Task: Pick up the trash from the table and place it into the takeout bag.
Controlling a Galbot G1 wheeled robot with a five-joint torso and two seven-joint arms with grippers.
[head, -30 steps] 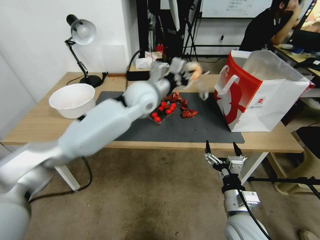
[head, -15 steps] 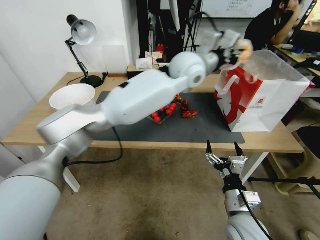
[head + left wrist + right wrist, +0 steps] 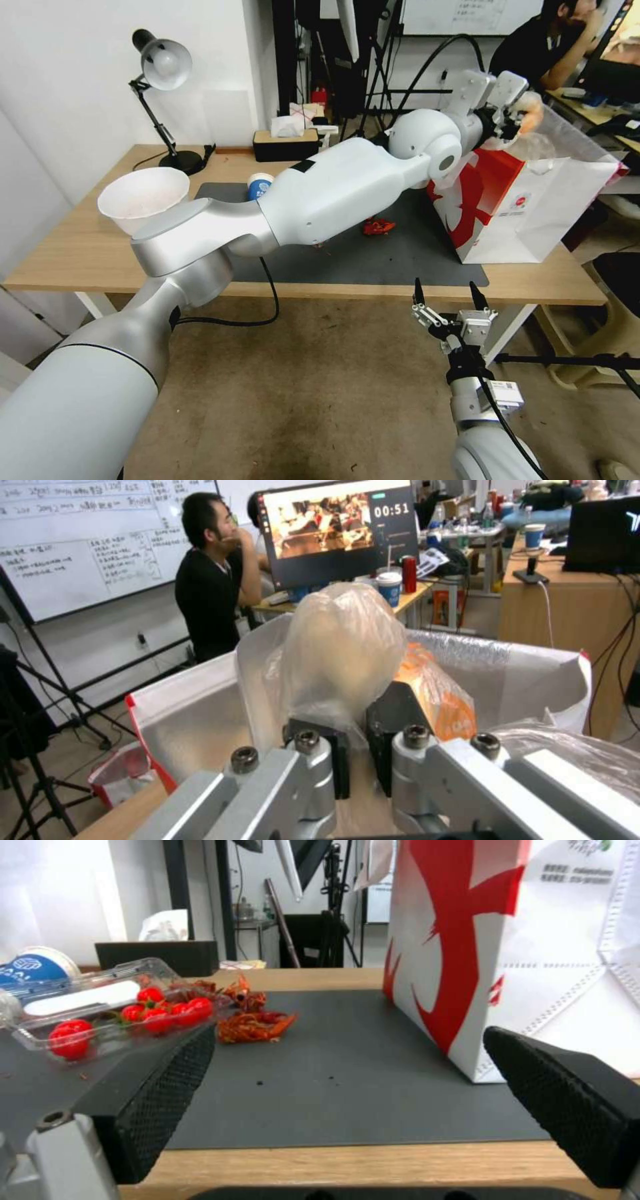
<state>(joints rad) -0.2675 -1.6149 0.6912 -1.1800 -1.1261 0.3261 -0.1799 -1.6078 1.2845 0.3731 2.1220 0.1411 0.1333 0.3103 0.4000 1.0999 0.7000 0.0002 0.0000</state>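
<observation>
My left gripper (image 3: 522,119) is shut on the clear-wrapped beige ball (image 3: 341,647), holding it over the open top of the red and white takeout bag (image 3: 528,203), whose silver lining (image 3: 193,720) lies just beneath. A blue-and-white paper cup (image 3: 259,184) stands on the dark mat (image 3: 373,260), partly behind my left arm. A red crayfish shell lies mid-mat. The white bowl (image 3: 143,198) sits on the table (image 3: 60,253) at the left. My right gripper (image 3: 448,299) hangs open in front of the table's front edge.
A clear clamshell of red tomatoes (image 3: 113,1012) lies on the mat beside more red crayfish shells (image 3: 253,1021). A desk lamp (image 3: 162,73) and a black tissue box (image 3: 285,145) stand along the back edge. A chair (image 3: 617,300) is at the right.
My left arm has swung right and up from above the mat to over the bag's opening, carrying the wrapped ball. The paper cup has come into view. The right gripper has stayed put.
</observation>
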